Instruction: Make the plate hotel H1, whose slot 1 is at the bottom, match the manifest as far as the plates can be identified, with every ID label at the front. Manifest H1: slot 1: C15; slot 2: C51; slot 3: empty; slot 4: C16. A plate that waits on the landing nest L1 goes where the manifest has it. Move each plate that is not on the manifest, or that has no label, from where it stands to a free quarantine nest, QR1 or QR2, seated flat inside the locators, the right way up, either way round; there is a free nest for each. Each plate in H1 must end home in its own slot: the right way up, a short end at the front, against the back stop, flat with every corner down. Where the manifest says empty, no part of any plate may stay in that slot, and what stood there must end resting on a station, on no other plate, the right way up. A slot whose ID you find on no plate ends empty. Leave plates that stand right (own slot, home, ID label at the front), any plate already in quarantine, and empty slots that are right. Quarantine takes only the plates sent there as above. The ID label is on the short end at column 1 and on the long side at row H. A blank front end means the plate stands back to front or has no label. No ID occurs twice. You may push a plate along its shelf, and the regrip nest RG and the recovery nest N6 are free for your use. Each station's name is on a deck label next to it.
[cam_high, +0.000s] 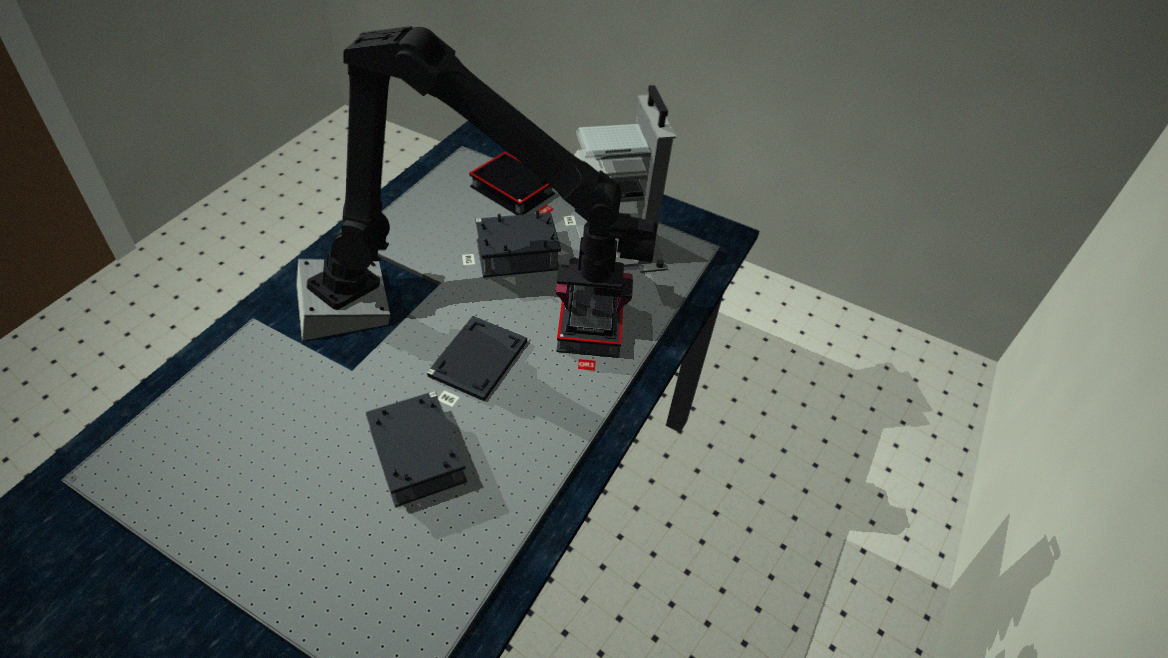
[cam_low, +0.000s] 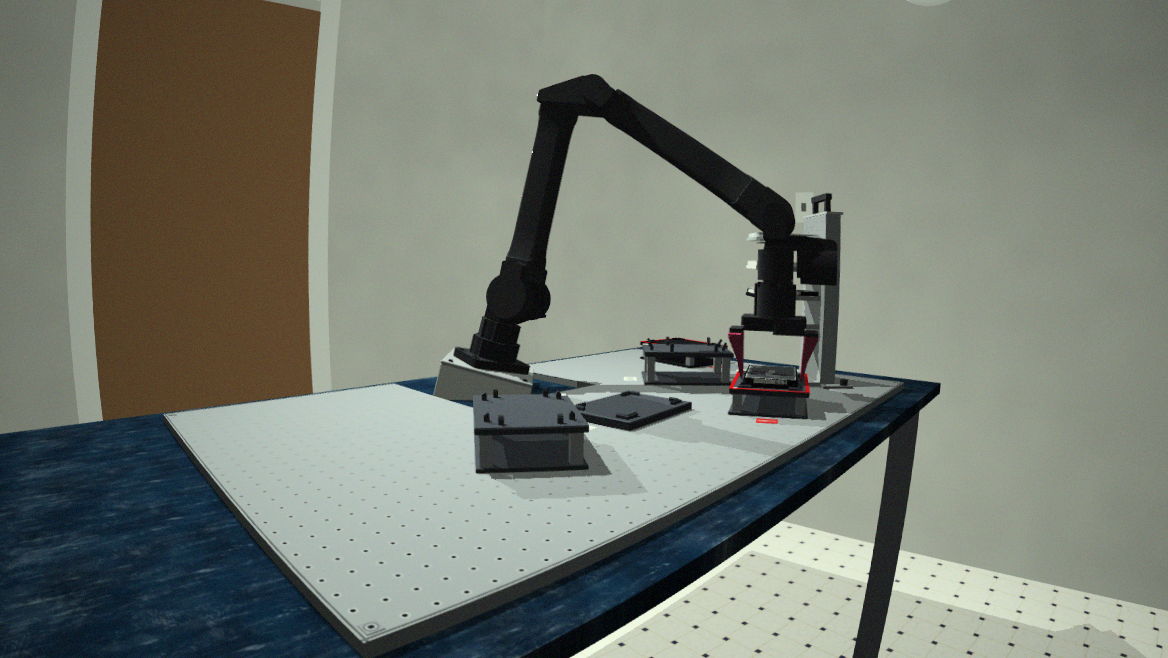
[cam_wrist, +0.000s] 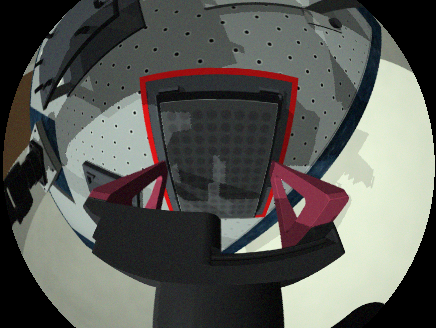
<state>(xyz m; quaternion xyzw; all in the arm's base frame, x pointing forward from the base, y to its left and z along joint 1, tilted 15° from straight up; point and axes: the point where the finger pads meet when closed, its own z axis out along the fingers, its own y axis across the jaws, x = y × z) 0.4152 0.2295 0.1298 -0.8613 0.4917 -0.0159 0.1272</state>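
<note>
A dark plate (cam_wrist: 219, 148) (cam_high: 590, 326) lies flat inside the red-edged quarantine nest QR1, also shown in the exterior view (cam_low: 768, 382). My gripper (cam_wrist: 218, 166) stands straight over it, fully open, with the red fingers (cam_low: 772, 347) spread on either side of the plate's long sides and apart from it. The plate hotel H1 (cam_high: 633, 159) stands behind, at the back right of the deck, with a white plate (cam_high: 608, 140) in its top slot and a darker plate below. Its lower slots are hidden by the arm.
The other red-edged quarantine nest (cam_high: 509, 179) stands at the back. A raised nest (cam_high: 517, 243) stands left of my gripper. A flat low nest (cam_high: 478, 356) and the raised nest N6 (cam_high: 418, 447) lie toward the front. The table edge runs close on the right.
</note>
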